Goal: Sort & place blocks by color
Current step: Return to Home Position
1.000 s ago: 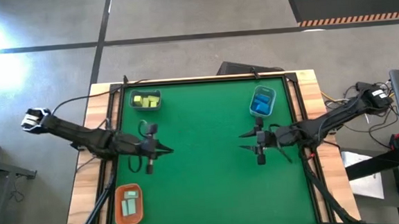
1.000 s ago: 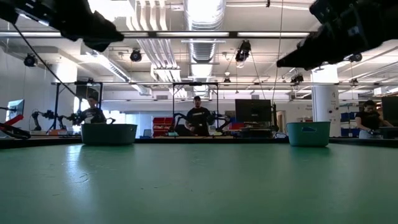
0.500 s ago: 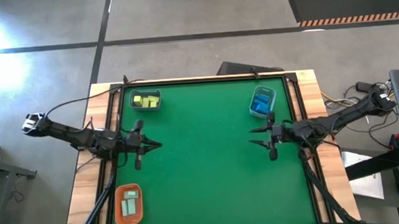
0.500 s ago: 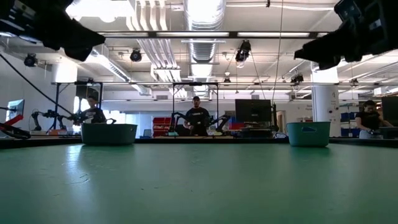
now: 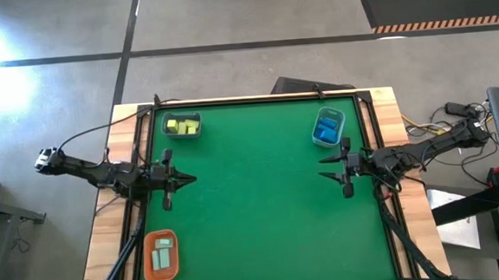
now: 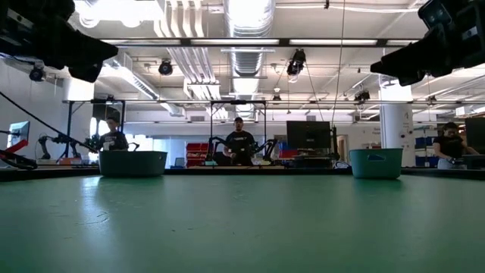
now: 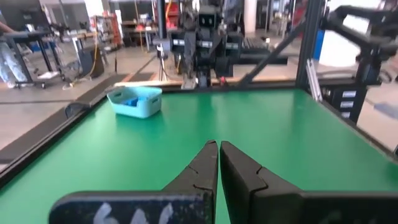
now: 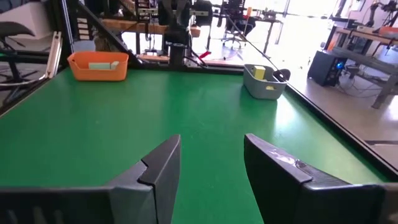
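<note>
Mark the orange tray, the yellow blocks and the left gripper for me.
orange tray (image 8: 99, 73): right wrist view, front wall.
yellow blocks (image 5: 183, 126): high view, top of the cluster.
left gripper (image 7: 218, 145): left wrist view, between its shut fingertips.

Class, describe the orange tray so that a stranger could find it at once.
Start at the green table. In the high view, its bottom-left corner holds the orange tray, with mint blocks inside. Its neighbours, the yellow-block tray and the blue-block tray, are grey-blue.

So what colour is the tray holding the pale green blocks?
Orange. The tray shows best in the right wrist view.
</note>
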Controlling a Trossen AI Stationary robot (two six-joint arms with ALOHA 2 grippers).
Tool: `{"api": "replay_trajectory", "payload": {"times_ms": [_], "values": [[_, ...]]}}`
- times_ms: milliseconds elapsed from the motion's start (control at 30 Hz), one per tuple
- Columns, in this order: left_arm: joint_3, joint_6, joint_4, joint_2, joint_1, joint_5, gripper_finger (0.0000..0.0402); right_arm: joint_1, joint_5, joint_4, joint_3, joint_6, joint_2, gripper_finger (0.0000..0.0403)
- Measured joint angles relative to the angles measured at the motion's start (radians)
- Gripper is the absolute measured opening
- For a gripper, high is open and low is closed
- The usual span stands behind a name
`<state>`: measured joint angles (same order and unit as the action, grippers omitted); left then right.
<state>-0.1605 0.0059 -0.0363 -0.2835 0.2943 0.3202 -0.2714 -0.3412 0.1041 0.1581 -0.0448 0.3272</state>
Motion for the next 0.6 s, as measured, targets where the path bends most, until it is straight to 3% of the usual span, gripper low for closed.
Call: {"api": "replay_trajectory", "payload": {"times_ms": [600], "values": [[0.058, 0.001, 0.061, 0.185, 0.000, 0.001, 0.0000, 0.000, -0.027, -0.180, 0.000, -0.046, -0.208, 0.0164]]}}
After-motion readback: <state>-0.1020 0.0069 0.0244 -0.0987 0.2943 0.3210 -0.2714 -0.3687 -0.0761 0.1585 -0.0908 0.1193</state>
